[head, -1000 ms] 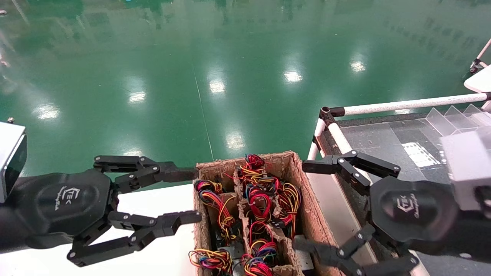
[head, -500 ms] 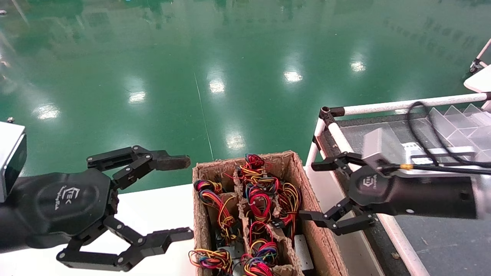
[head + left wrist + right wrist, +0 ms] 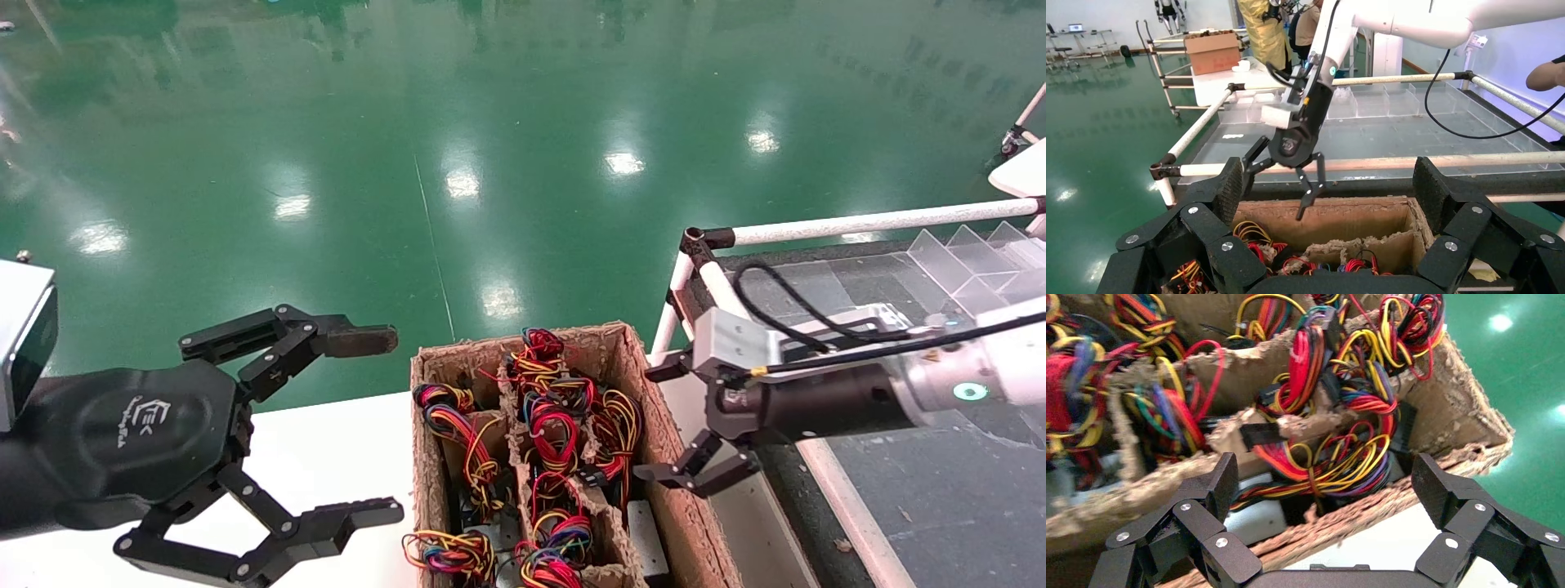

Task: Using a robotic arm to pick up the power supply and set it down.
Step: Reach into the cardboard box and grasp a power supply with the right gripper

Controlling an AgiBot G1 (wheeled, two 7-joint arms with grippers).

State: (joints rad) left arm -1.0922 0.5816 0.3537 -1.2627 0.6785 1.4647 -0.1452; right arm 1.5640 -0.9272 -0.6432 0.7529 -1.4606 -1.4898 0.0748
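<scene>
I take the cardboard box [image 3: 654, 441] as my landmark: a worn brown carton with torn dividers, standing on the white table [image 3: 343, 457] with the green floor [image 3: 490, 163] beyond it. My right gripper [image 3: 663, 425] hangs at the box's right wall, reaching below its rim, fingers spread wide and holding nothing. In the right wrist view [image 3: 1324, 527] the two black fingers straddle the box's edge, looking down into the nearest compartment. There I see the power supply [image 3: 1254, 517]: a bit of pale metal casing low in that compartment, mostly buried under its bundle of red, yellow and orange wires [image 3: 1327, 459] with a black plug on top. The other compartments are filled with similar wire bundles, and I cannot tell how many units lie under them. My left gripper [image 3: 372, 425] hovers off the box's left side, over the table edge, also wide open and empty. To the right of the box stands a white-tube rack [image 3: 858, 222] with clear dividers.
</scene>
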